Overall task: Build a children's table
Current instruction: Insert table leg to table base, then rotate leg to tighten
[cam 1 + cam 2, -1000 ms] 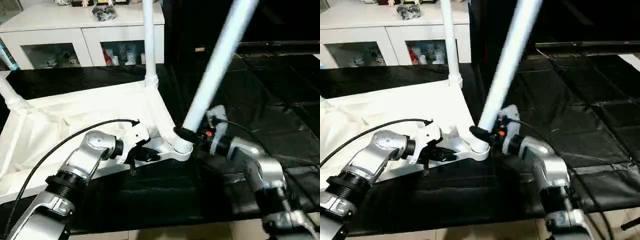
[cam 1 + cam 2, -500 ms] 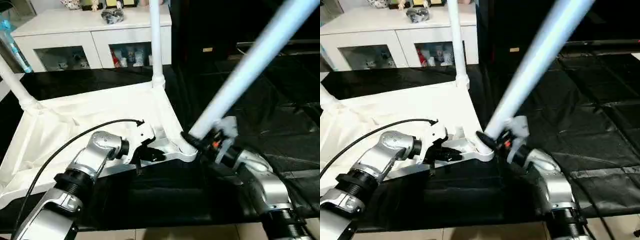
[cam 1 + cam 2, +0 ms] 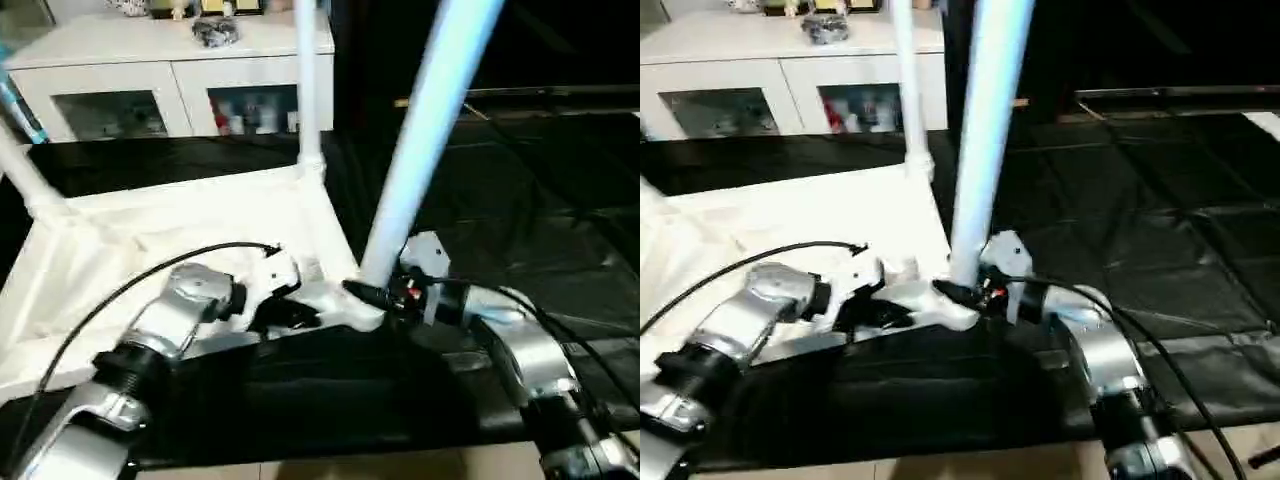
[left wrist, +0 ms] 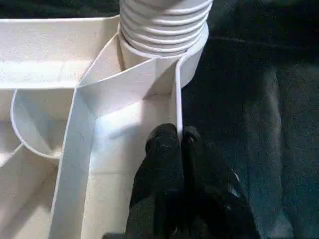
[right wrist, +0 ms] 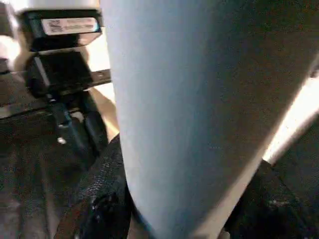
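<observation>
**Leg swung nearer upright in its socket**

Fingers of my right gripper (image 3: 372, 296) clasp the leg (image 3: 425, 135) just above the corner socket (image 4: 164, 30); my left gripper (image 4: 180, 142) pinches the tabletop (image 3: 180, 235) rim beside that socket. A moment ago the leg leaned far outward; now it stands steeper, its ribbed end in the socket. Seating looks close, I judge.
</observation>
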